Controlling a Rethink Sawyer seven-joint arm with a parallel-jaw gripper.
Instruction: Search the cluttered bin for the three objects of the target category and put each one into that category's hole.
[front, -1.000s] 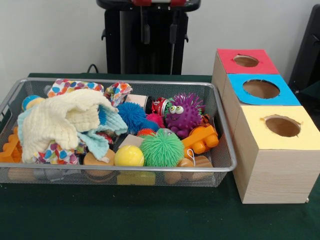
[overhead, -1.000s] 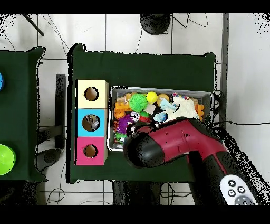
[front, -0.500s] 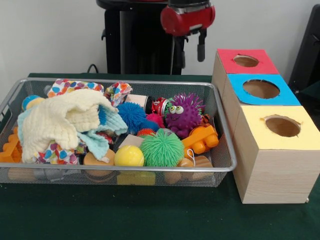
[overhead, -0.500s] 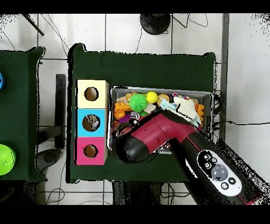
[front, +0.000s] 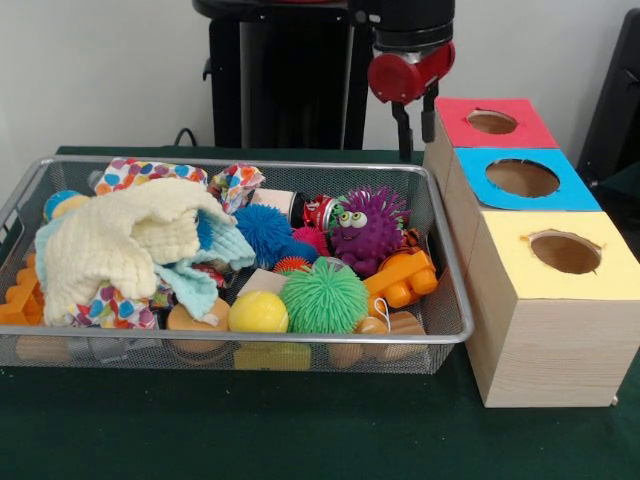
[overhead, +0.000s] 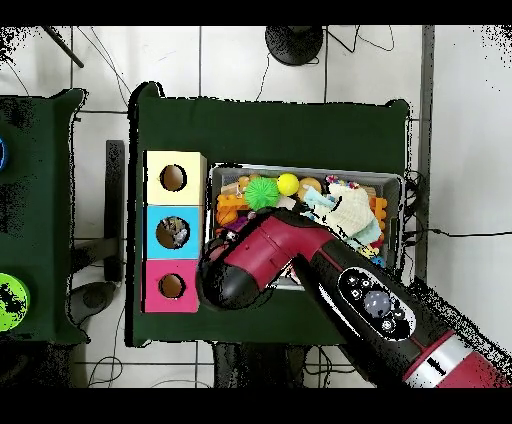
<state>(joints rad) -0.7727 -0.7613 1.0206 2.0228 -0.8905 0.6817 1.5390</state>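
Observation:
The wire mesh bin (front: 250, 338) lies on the green table and is full of toys and cloths; it also shows in the overhead view (overhead: 300, 170). One shiny can (front: 318, 210) with red print lies at the bin's far side, next to a purple spiky toy. The other cans are hidden. The blue-surround hole (front: 522, 178) is in the middle wooden box; in the overhead view this hole (overhead: 173, 233) shows something silvery inside. My gripper (front: 418, 135) hangs open and empty above the bin's far right corner, beside the red-topped box.
A red-surround hole (front: 491, 121) and a yellow-surround hole (front: 565, 252) flank the blue one. The bin holds a cream cloth (front: 120, 245), a green spiky ball (front: 322, 298), a smooth yellow ball (front: 258, 312), a purple spiky toy (front: 368, 228) and an orange toy (front: 400, 278).
The gripper has come into the front view from the top and moved right and down, towards the far end of the boxes. Nothing in the bin has moved.

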